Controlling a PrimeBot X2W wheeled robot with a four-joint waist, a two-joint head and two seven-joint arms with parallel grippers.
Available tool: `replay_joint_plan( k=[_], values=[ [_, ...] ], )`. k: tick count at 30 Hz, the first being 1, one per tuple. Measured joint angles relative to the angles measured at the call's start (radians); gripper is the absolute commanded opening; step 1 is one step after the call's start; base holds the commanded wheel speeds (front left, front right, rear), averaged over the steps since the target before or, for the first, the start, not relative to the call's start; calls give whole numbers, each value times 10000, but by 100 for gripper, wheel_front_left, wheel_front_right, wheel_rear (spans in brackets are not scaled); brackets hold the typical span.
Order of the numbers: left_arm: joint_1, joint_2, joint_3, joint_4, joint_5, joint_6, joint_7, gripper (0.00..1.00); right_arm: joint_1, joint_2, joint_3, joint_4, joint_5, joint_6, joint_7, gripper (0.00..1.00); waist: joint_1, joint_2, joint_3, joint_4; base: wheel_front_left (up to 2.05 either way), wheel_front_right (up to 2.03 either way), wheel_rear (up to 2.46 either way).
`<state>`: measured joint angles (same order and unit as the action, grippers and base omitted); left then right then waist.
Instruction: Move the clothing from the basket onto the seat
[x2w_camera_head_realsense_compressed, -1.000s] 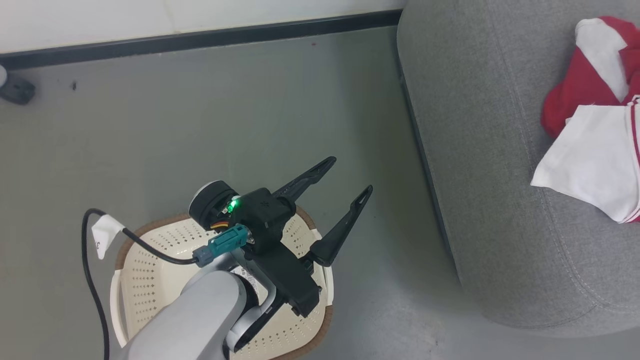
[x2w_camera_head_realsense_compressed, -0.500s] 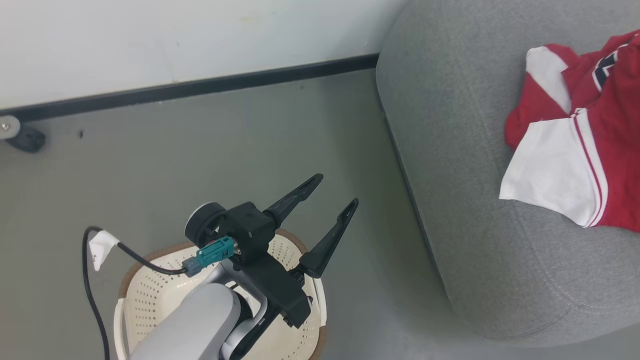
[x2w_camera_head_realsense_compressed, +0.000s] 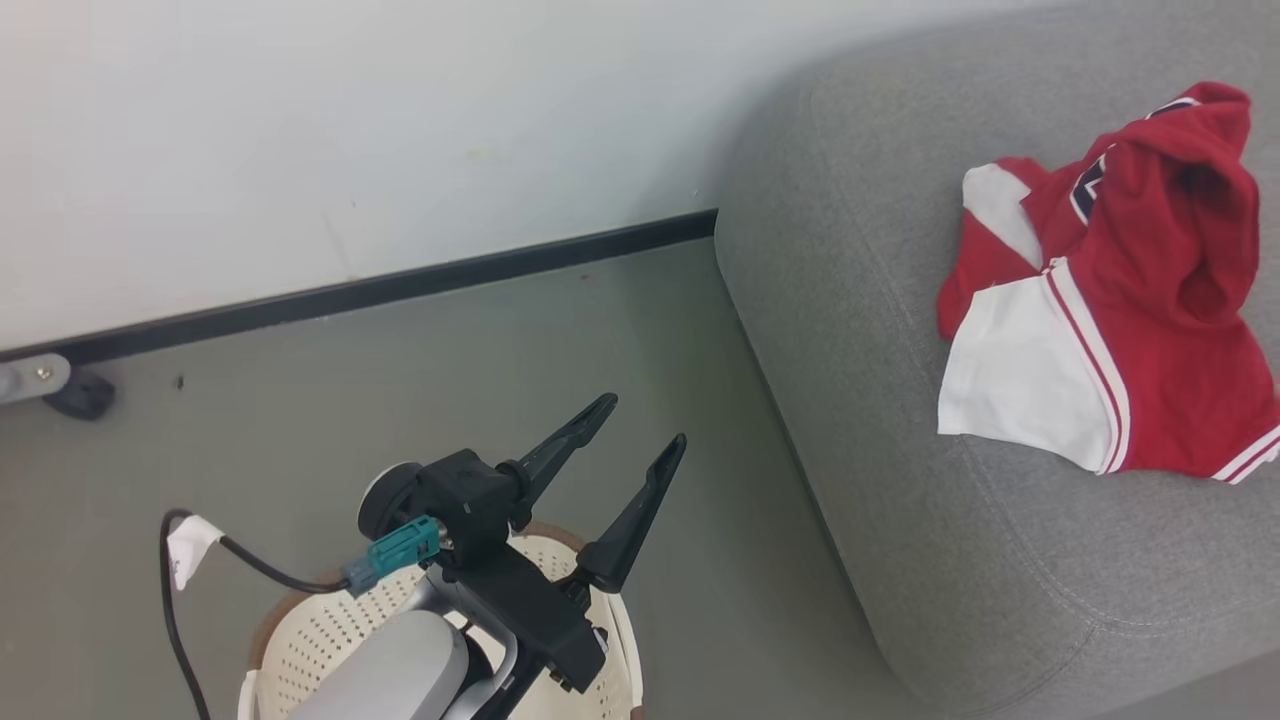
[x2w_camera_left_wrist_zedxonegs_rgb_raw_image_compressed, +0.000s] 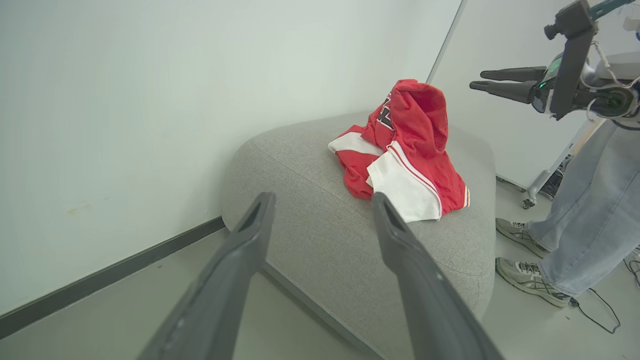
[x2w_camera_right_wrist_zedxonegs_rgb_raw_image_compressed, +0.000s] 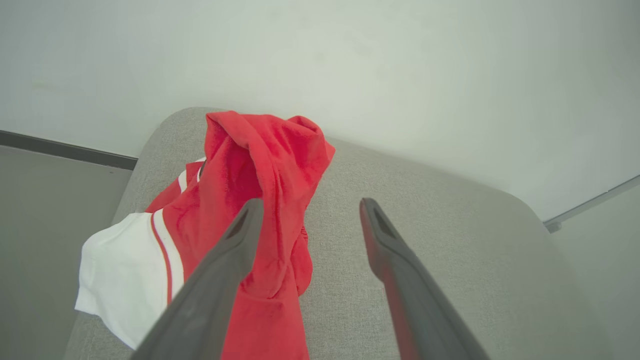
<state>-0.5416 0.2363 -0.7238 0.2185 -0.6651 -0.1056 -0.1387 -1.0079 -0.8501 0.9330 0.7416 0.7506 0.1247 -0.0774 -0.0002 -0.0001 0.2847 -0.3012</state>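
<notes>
Holding right gripper open, empty, above soft red-and-white fabric clothing heaped on large grey woven sofa. Holding left gripper open over cream perforated plastic basket, well apart.

coarse woven seat, soft cloth clothing

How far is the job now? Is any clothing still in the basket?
Done: the clothing lies in a heap on the seat. In hand: nothing; the right gripper hangs open over the heap, the left gripper open over the basket. Left: perhaps nothing; the basket's visible part looks empty, but the left arm hides the rest.
</notes>
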Motion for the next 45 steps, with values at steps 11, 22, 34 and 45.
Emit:
replay_joint_plan(
  k=[11,22,34,45],
  values=[
    [239,-94,305,151,-205,180,-380,100,445,-476,-111,-713,836,0,-999,100,1,0,-738,182,0,0,0],
    [853,159,1020,188,-305,727,-702,100,1548,-901,-708,-1831,1613,0,-1626,100,2,0,-1255,962,0,0,0],
    [1480,518,1939,36,-374,1415,-934,100,2966,-362,-1078,-3482,1956,-736,-1716,100,3,0,-1744,1821,0,0,0],
    [2637,746,2669,23,-721,1778,-1041,100,4337,543,-1576,-4863,2098,-1448,-1716,100,2,0,-2299,2225,0,0,0]
  ],
)
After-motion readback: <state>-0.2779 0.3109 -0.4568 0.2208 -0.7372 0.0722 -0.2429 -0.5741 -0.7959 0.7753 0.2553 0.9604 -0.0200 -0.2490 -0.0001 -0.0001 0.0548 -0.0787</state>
